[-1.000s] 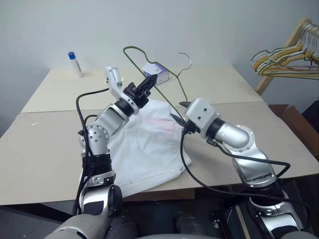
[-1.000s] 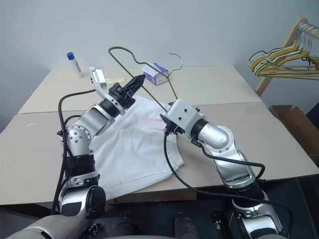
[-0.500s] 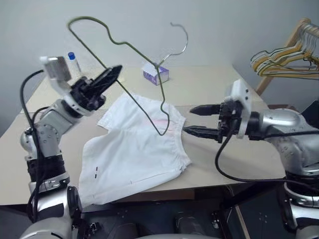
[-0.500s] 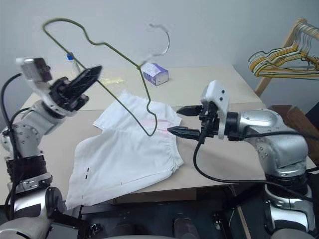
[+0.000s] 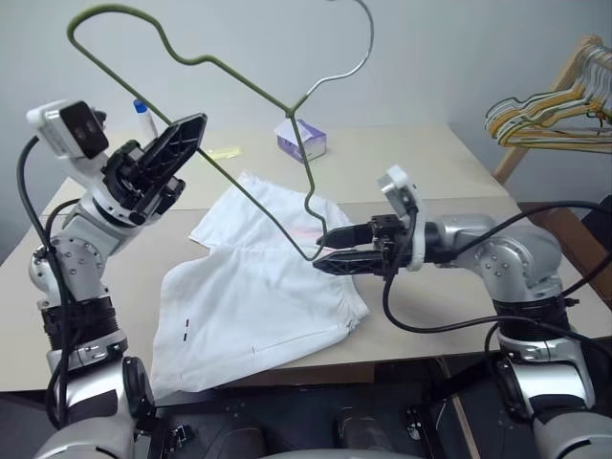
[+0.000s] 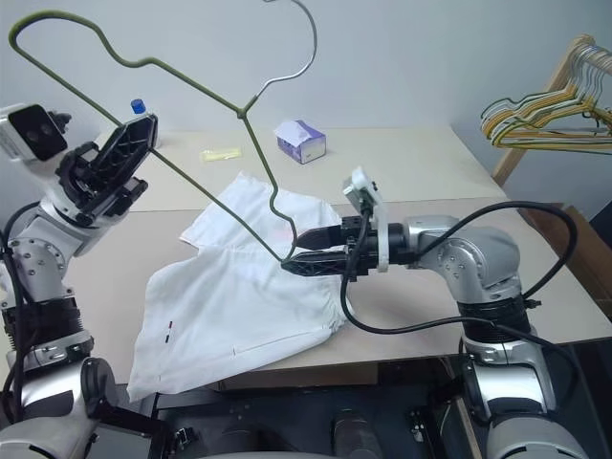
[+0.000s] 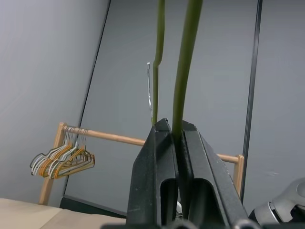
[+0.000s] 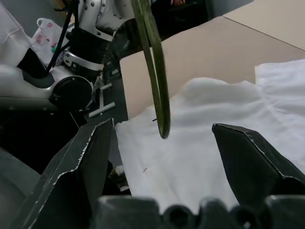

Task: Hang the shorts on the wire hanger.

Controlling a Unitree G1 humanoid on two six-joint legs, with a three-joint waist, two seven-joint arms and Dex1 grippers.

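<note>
Left claw [image 5: 186, 129] is gripping the wire hanger [image 5: 239, 86] aloft; right claw [image 5: 330, 251] is hovering released at its lower end, over the shorts [image 5: 258, 287] lying on the surface [image 5: 459, 163].

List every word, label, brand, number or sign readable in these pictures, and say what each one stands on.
No text can be read.
Purple-and-white tissue box: its print is too small and blurred to read.
Blue-capped white bottle: no legible label.
Shorts: just tiny dark dashes, no lettering.

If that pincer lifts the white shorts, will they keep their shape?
Probably not: the shorts lie flat, wrinkled and thin on the table, so they would likely droop. They look light, and may slip off the wire hanger.
</note>
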